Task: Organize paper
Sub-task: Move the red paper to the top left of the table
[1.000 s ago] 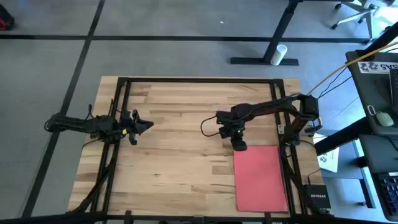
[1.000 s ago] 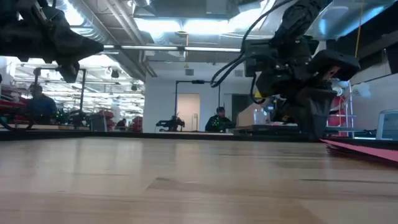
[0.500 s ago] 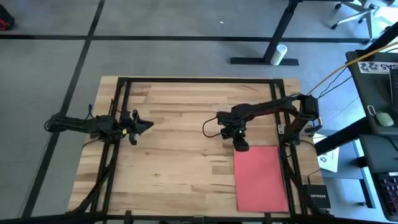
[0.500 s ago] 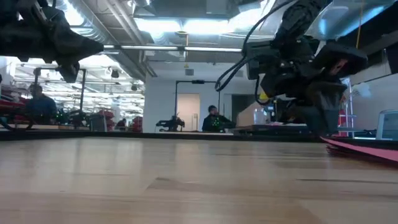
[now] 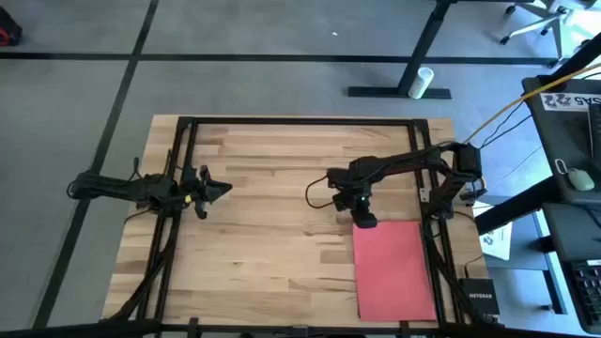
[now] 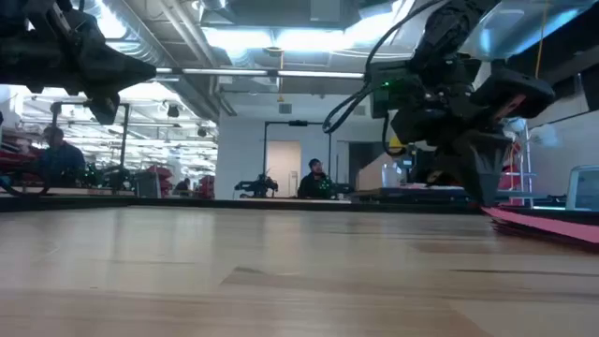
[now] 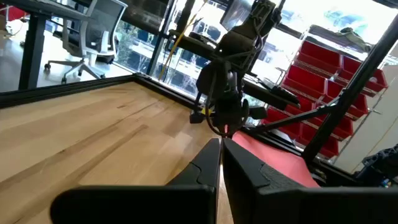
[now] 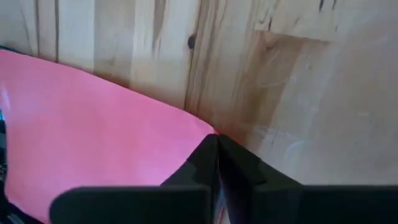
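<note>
A red-pink sheet of paper point(image 5: 394, 268) lies flat on the wooden table near its right front; the low view shows its edge point(image 6: 552, 225). My right gripper point(image 5: 364, 221) is shut and stands at the sheet's far left corner, fingers pointing down point(image 8: 216, 140). My left gripper point(image 5: 223, 189) waits shut above the table's left side, pointing toward the right arm point(image 7: 221, 146). Only this top sheet shows. My right gripper sets its shut fingertips on the paper's far left corner point(image 8: 202, 134), coming from above and pointing down. The sheet stays flat on the table. The fingers themselves hide the exact spot of touch.
A black metal frame point(image 5: 300, 120) runs along the table's far edge and down both sides. A small black box point(image 5: 479, 300) sits beyond the right rail. Bare wood point(image 5: 272, 235) lies between the two arms.
My right gripper has shifted a little toward the table's right edge and settled at the paper's far left corner. The sheet has stayed where it was.
</note>
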Robot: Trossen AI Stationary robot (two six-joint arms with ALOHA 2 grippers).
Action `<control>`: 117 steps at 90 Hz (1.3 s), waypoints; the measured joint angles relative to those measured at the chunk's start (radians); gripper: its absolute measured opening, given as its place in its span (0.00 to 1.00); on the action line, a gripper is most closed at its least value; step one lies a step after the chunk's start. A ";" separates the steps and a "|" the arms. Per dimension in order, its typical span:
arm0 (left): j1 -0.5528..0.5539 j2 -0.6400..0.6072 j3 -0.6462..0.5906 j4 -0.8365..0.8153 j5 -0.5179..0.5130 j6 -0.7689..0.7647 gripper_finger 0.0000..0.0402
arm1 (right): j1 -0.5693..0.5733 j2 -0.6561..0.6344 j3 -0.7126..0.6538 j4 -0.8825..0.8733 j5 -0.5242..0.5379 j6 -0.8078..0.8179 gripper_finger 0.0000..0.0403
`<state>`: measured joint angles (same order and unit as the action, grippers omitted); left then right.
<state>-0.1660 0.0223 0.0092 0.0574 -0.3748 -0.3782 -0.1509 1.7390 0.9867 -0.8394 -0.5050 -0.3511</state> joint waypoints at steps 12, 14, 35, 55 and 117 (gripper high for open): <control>0.000 0.000 0.000 0.000 0.000 0.000 0.00 | 0.000 0.000 0.001 0.080 0.016 -0.001 0.00; 0.000 0.000 0.000 0.000 0.000 0.000 0.00 | 0.000 0.000 0.001 0.094 0.017 -0.001 0.00; 0.000 0.000 0.000 0.000 0.000 0.000 0.00 | -0.034 0.000 0.067 0.235 0.147 -0.019 0.00; 0.000 0.000 0.000 0.000 0.001 0.000 0.00 | -0.108 0.000 0.156 0.410 0.181 -0.055 0.00; 0.000 0.378 0.068 0.248 0.084 0.114 0.00 | -0.197 0.172 0.436 0.686 0.147 -0.106 0.00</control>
<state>-0.1658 0.4005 0.0773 0.3058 -0.2909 -0.2642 -0.3477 1.9113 1.4223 -0.1530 -0.3584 -0.4569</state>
